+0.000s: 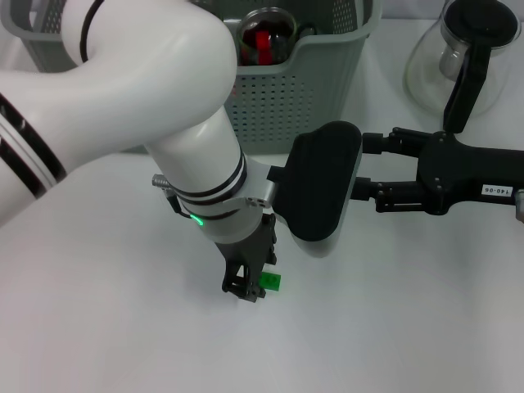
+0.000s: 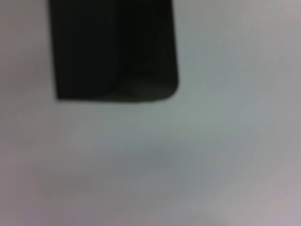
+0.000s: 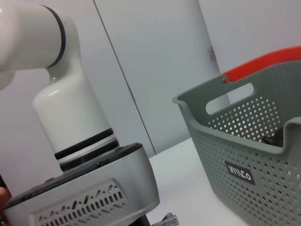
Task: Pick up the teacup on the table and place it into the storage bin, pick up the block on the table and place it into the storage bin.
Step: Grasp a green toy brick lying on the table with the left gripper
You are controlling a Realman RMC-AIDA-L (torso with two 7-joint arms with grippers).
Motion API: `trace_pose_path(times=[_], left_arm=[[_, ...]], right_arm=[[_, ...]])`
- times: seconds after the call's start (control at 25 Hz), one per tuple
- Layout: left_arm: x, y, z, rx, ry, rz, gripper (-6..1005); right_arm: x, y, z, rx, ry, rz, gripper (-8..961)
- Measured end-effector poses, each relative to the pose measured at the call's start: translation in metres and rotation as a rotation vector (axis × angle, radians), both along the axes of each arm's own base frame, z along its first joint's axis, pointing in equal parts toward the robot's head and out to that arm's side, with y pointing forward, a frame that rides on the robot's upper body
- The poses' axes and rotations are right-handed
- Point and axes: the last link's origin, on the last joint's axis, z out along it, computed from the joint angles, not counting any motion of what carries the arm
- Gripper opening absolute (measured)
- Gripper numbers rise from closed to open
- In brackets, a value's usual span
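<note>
A small green block (image 1: pixel 271 282) lies on the white table. My left gripper (image 1: pixel 247 285) reaches straight down to the tabletop right beside it, and its dark body covers the block's left edge. The left wrist view holds only a blurred dark shape over bare table, with no block. The grey-green storage bin (image 1: pixel 327 90) stands at the back, and its label shows in the right wrist view (image 3: pixel 241 173). A glass teacup (image 1: pixel 267 37) with red inside sits in the bin. My right gripper (image 1: pixel 323 187) hovers level in front of the bin, right of the left arm.
A glass pitcher (image 1: pixel 458 57) with a black lid and handle stands at the back right. The left arm's white forearm (image 1: pixel 155 90) crosses the view's upper left and hides part of the bin. Bare table lies along the front.
</note>
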Motion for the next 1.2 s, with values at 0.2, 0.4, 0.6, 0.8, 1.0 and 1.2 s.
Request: trace_pose_path(times=[0.2,0.4,0.6,0.8,1.0,1.2], left_arm=[[0.0002,0.0005,-0.0002,-0.001,0.003,-0.001,445],[-0.0015,0.0017,-0.0014,-0.004,0.016,0.007,443],[-0.0004,0.0028,-0.0032,-0.011,0.02,0.017,440],[0.0016,0.0022,-0.0034,-0.019,0.019,0.019,438],[0.0035,0.0028,-0.0036,-0.015,0.021,0.023,436],[0.0043,0.0034,-0.0041,-0.011,0.017,0.023,434]], right_arm=[[-0.0005,0.0006,0.0,0.001,-0.001,0.001,944],[-0.0007,0.0009,0.0,0.002,-0.001,0.002,944],[-0.0007,0.0012,0.0,0.003,-0.002,0.002,945],[0.0005,0.0004,-0.0003,0.008,-0.004,0.006,945],[0.0016,-0.0004,-0.0012,0.006,-0.003,0.001,944],[0.0025,0.0001,-0.0018,0.01,-0.006,-0.003,944]])
